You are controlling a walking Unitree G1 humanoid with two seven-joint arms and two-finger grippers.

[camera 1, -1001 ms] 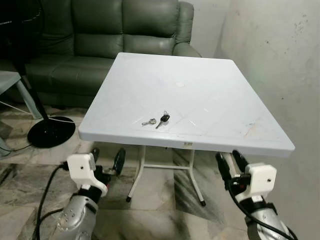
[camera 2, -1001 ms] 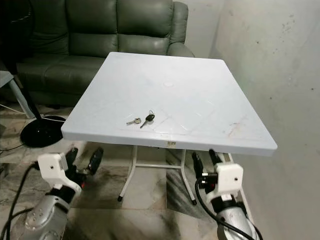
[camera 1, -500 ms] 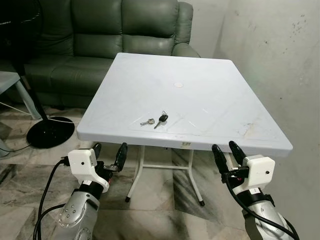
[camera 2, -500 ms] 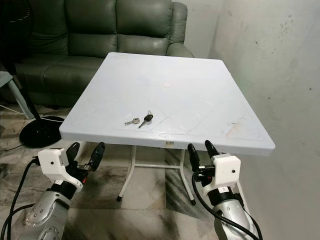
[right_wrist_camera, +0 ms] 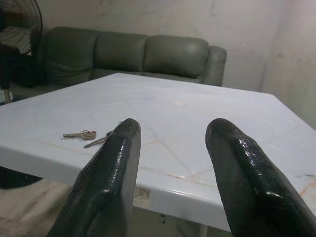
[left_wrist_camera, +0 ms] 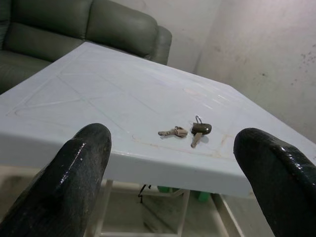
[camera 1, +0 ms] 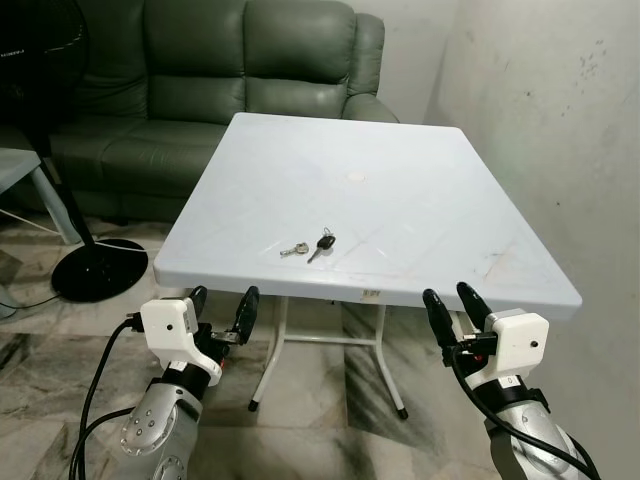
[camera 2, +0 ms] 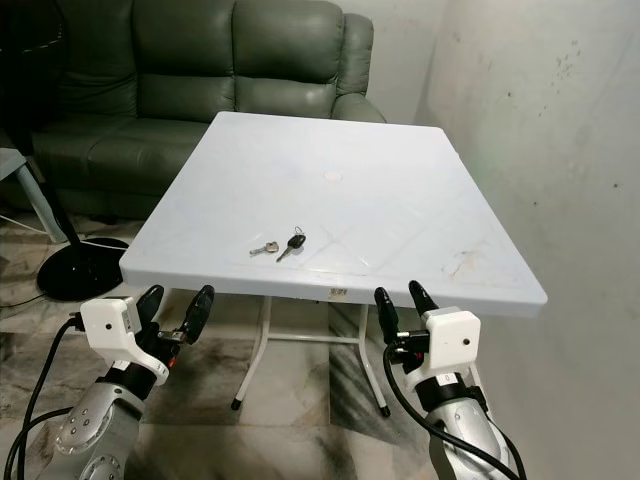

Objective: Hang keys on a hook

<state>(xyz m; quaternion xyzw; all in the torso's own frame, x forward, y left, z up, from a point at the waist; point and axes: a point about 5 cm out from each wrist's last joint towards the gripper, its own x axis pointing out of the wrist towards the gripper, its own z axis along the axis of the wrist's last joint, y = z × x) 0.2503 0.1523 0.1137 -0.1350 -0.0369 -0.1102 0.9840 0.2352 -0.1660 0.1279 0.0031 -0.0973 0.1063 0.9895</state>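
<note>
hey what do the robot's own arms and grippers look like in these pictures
Both arms are silver metal with rounded, perforated forearm shells. Each wrist carries a boxy white plastic camera housing, and black cables loop from it down along the arm. The left gripper and the right gripper each have two long, glossy black fingers with blunt, rounded tips. A small white label marked "0" can be made out on the right wrist.

A home living room — green sofa (camera 1: pixel 250 60), fan (camera 1: pixel 45 60).

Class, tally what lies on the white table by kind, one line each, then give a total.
Silver key: 1
Black-headed key: 1
Total on the white table: 2
</note>
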